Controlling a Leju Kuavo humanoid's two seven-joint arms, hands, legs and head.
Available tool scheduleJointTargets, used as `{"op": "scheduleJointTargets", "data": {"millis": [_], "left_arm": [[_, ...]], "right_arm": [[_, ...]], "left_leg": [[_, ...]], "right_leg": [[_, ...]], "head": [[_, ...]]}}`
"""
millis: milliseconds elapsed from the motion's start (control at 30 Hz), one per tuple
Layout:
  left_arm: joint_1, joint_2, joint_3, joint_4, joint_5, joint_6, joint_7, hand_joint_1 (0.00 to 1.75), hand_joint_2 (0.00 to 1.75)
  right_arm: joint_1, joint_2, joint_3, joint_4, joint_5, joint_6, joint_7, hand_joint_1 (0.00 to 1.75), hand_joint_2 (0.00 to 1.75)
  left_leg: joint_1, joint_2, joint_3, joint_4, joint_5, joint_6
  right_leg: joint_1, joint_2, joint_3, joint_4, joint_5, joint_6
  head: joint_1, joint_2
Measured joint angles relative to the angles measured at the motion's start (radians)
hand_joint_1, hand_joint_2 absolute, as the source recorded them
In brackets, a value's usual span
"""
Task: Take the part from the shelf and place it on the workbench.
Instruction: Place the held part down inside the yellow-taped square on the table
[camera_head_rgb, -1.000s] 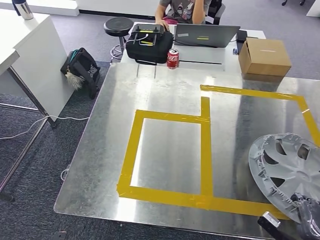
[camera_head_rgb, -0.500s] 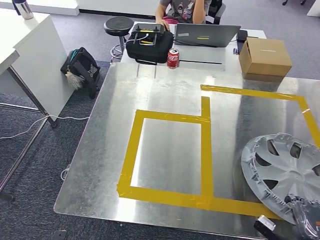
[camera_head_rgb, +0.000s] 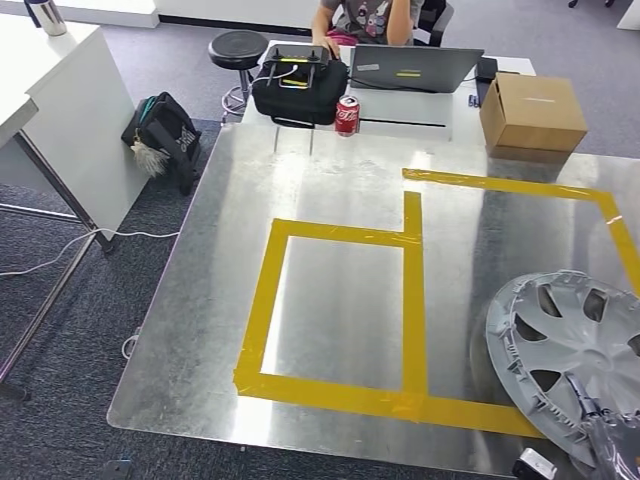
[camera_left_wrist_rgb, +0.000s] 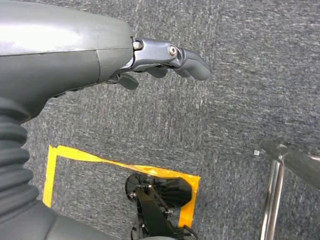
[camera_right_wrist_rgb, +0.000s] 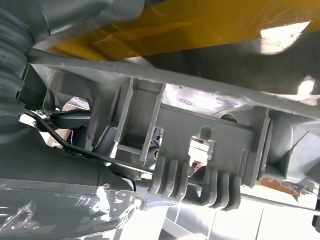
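The right hand (camera_head_rgb: 615, 450) grips the silver hubcap (camera_head_rgb: 573, 350) by its near rim, tilted over the workbench (camera_head_rgb: 340, 300) for setting down, while the empty left hand (camera_left_wrist_rgb: 166, 57), fingers loosely apart, hangs above the carpet.

Head cam sits high, looking forward and down over the counter (camera_head_rgb: 226, 300). Left wrist cam hangs close behind its robot hand (camera_left_wrist_rgb: 166, 57), facing the carpet floor (camera_left_wrist_rgb: 245, 90). Right wrist cam is jammed right up against the hubcap (camera_right_wrist_rgb: 211, 130) at the head view's lower right.

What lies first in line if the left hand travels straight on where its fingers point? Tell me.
Probably nothing solid: the left hand hangs open, fingers pointing across grey carpet. The way looks free, though depth is unclear.
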Motion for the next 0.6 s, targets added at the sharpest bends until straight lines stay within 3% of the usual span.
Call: {"op": "scheduleJointTargets", "data": {"millis": [600], "left_arm": [[0.004,0.004,0.001,0.0,0.01,0.006,0.005,0.0,0.0]], "right_arm": [[-0.003,0.129,-0.085,-0.074,-0.057,-0.038,-0.106,0.0,1.75]], "left_leg": [[0.0,0.0,-0.001,0.0,0.0,0.0]], "right_leg": [[0.0,-0.001,-0.001,0.001,0.0,0.0]], "head": [[0.0,0.0]]}}
